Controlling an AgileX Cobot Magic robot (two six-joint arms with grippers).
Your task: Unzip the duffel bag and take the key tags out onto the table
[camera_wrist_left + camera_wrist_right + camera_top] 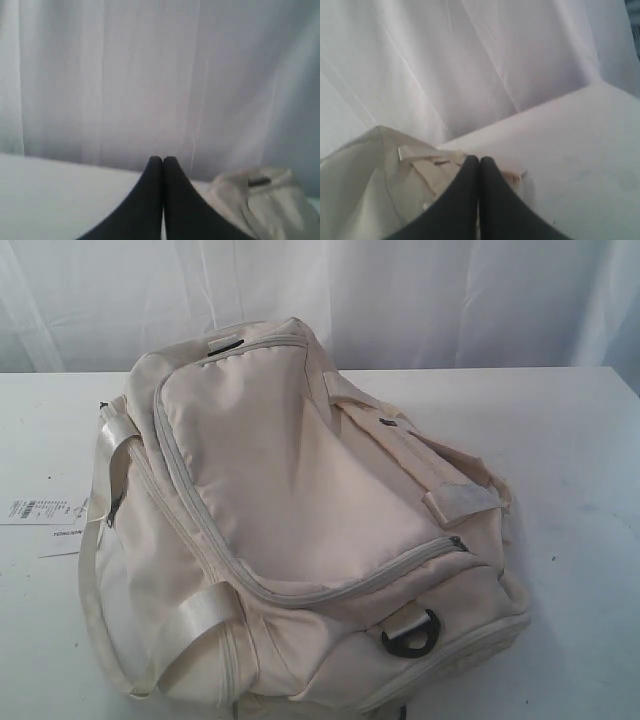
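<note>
Exterior view: duffel bag lay zipped on table, long axis far-left to near-right. Closed and empty: right gripper, judged nearer the bag; left gripper. No key tags seen.

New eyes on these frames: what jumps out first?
The big cream duffel bag sprawls across the middle of the white table, main zipper apparently closed, with a black D-ring low in the exterior view. A paper label lies at the table's left edge. Both the left gripper and right gripper are shut and empty; no key tags in sight.
</note>
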